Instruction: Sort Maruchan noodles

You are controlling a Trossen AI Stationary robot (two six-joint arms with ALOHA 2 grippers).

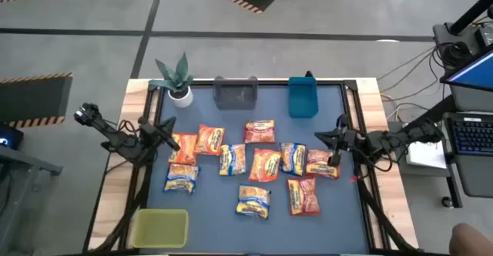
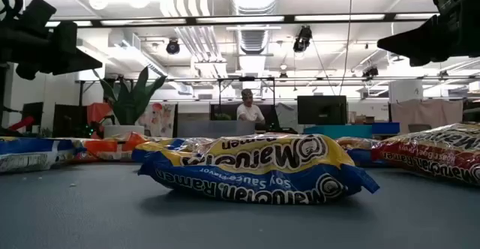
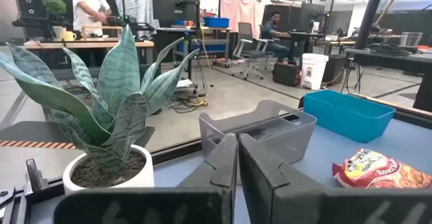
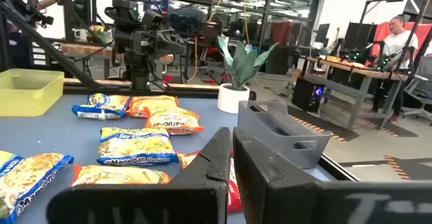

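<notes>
Ten Maruchan noodles point(image 1: 254, 167), flat rectangular packets of glossy crinkled plastic, lie scattered across the middle of the blue-grey table point(image 1: 208, 217), most with their long axes running toward the far edge, a few tilted. The nearest yellow-and-blue packet point(image 2: 259, 170) in the low view reads "Maruchan Ramen" and "Soy Sauce Flavor", its long axis lying across that view; orange and red-pink packets sit around it, several touching or overlapping. Along the far edge stand a grey plastic bin point(image 1: 236, 93) and a blue plastic bin point(image 1: 303, 98), side by side but apart, with a potted snake plant point(image 1: 176, 77) in a white pot near the far left corner. A yellow-green bin point(image 1: 161, 228) rests at the near left corner. The left gripper point(image 1: 166, 133) hovers at the left end of the spread, its fingers point(image 3: 229, 166) pressed together on nothing. The right gripper point(image 1: 329, 138) hangs at the right end, its fingers point(image 4: 219, 160) likewise closed and empty. People point(image 3: 88, 5) work at desks in the room beyond.
</notes>
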